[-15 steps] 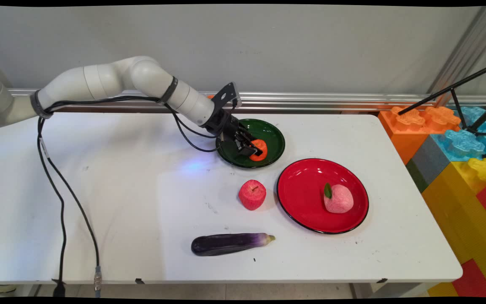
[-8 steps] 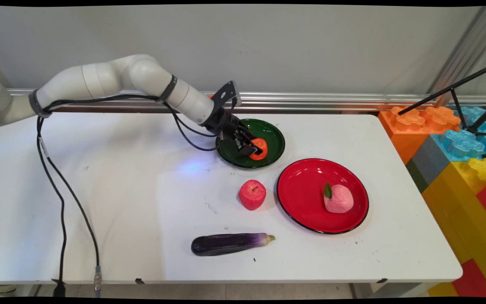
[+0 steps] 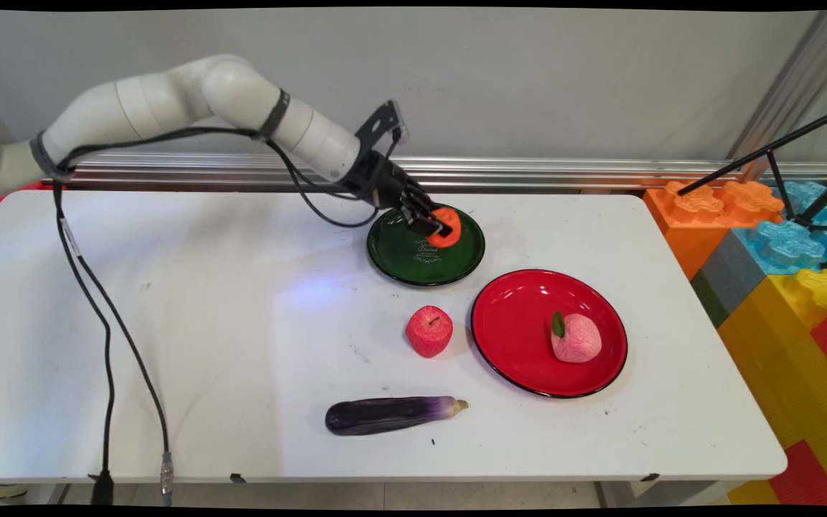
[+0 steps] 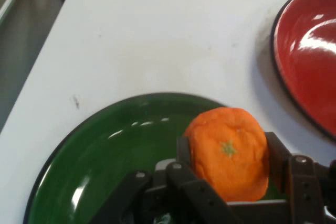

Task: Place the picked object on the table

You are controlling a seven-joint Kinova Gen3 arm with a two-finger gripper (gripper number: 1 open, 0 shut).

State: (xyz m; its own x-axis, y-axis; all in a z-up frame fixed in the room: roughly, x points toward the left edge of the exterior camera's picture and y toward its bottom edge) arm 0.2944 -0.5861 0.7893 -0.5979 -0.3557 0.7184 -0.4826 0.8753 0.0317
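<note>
My gripper point(image 3: 439, 225) point(image 4: 227, 153) is shut on an orange fruit point(image 3: 448, 225) point(image 4: 227, 151) and holds it a little above the green plate point(image 3: 413, 258) point(image 4: 100, 166). In the hand view the fruit sits squeezed between both fingers point(image 4: 277, 153), its green stem mark facing the camera. A red plate point(image 3: 521, 337) point(image 4: 307, 45) lies to the right of the green one, with a pink peach point(image 3: 576, 337) on it.
A red apple point(image 3: 428, 330) stands on the table just left of the red plate. A purple eggplant point(image 3: 388, 414) lies nearer the front edge. Big coloured toy blocks point(image 3: 779, 244) and a black tripod point(image 3: 801, 179) stand past the table's right end. Black cables point(image 3: 108, 337) hang at the left.
The gripper has risen from the green plate with the orange fruit in it, moving slightly towards the wall. The plate's bottom under it now shows.
</note>
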